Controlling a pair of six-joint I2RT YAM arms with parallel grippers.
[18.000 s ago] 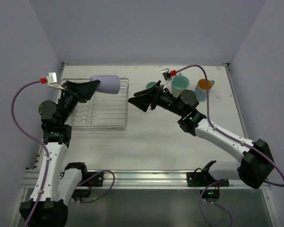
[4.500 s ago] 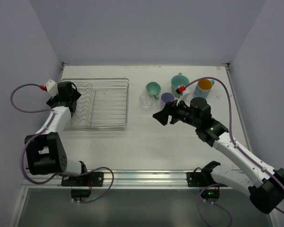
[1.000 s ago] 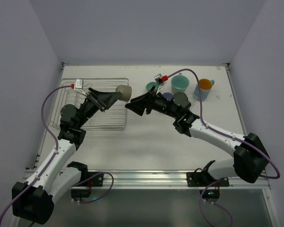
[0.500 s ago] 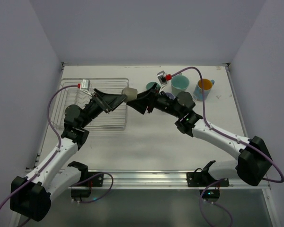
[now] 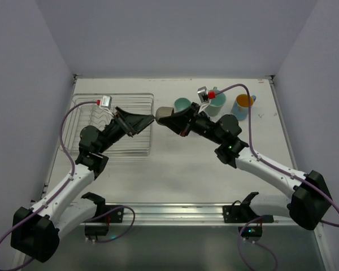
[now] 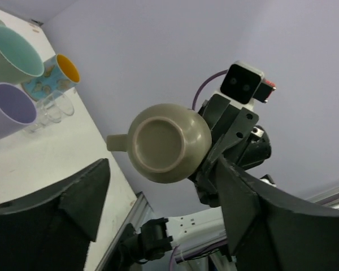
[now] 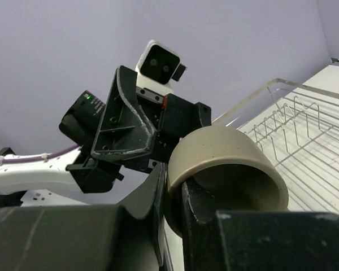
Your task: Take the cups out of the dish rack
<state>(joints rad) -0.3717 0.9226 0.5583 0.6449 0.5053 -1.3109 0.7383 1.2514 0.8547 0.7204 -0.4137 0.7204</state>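
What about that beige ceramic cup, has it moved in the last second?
Yes. The beige ceramic cup has shifted rightward: it was over the right edge of the silver wire dish rack and now hangs just past it, in the right pincer.

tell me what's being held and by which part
The right gripper pinches the beige cup by its rim, one finger inside, one outside. The left gripper is open, holding nothing.
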